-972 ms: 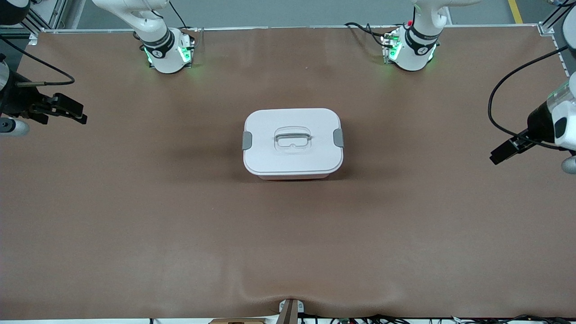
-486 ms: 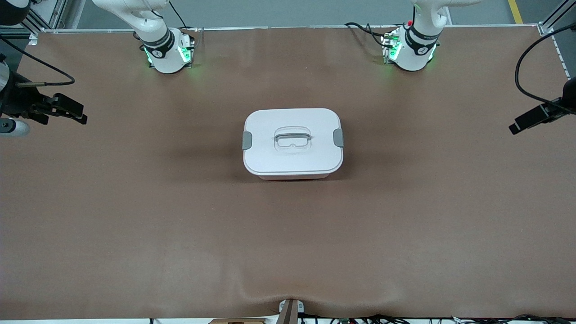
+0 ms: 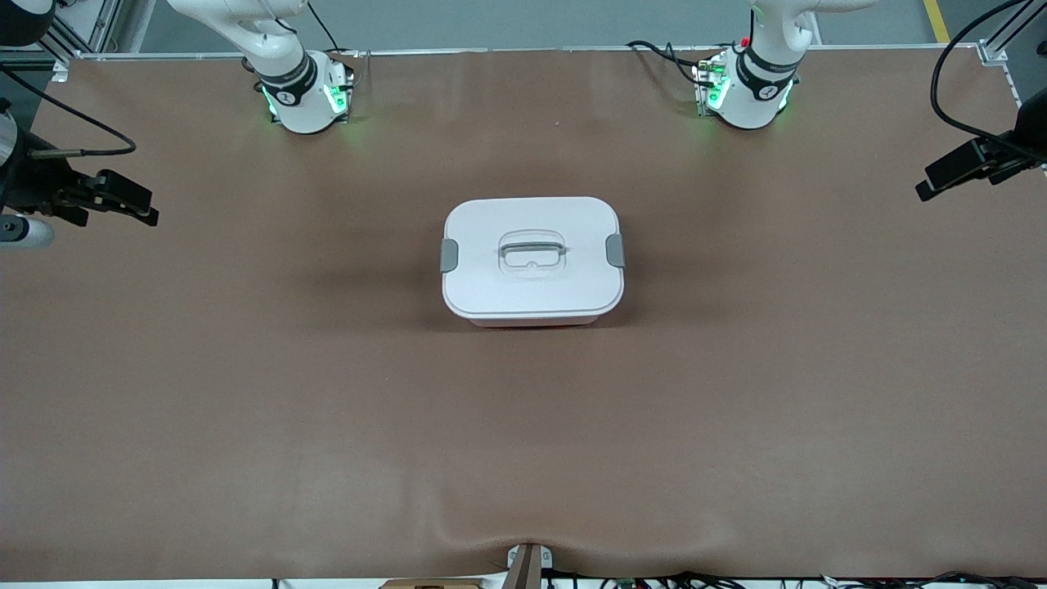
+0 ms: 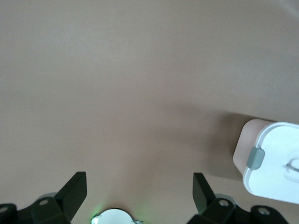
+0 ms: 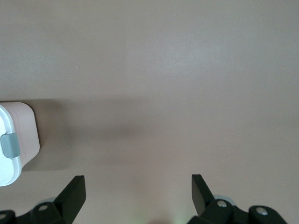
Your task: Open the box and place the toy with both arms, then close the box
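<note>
The box (image 3: 532, 260) is looking light, stiff and slick; grey clips (image 3: 449, 255) and handle (image 3: 532, 246) are offering holds. Both grippers, left (image 3: 949, 174) and right (image 3: 123, 199), are hovering over bench (image 3: 327, 425) ends, jaws spread.

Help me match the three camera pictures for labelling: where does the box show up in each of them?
Front view: the box sits mid-table, lid on, between the two arms' ends.
Left wrist view: only one end of it shows, at the picture's edge.
Right wrist view: only its other end shows, at the picture's edge.
Shared landmark: the grey side clips.
</note>
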Available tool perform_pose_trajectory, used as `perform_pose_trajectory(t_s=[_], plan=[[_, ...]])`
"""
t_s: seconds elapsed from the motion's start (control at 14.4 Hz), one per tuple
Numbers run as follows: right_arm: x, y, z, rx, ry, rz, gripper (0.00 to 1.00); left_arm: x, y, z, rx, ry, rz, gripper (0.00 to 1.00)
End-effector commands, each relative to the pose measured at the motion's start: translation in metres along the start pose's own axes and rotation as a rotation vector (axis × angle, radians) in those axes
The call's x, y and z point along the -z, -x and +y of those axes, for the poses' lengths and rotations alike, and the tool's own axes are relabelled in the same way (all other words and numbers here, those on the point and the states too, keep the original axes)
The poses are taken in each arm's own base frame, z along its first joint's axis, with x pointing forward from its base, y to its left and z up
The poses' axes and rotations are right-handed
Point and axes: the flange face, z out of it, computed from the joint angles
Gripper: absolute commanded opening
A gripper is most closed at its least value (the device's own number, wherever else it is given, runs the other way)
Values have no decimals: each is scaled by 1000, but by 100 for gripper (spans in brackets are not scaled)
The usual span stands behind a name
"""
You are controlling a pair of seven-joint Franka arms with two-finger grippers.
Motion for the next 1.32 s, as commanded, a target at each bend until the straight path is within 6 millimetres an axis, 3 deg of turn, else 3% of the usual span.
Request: perform_pose_trajectory(t_s=[0.0,0.9,1.11,1.25], plan=[[4,-2,-3,1,-17,5,100,0,6,-9,-74,-13,0,100],[9,-2,-3,1,-18,16,100,-4,5,-6,-97,-24,-7,100],[2,-6,-2,-1,-13,4,100,-4,6,-5,-109,-26,-7,100],[9,-6,-2,-1,-15,17,100,-7,5,-4,-110,-27,-12,100]])
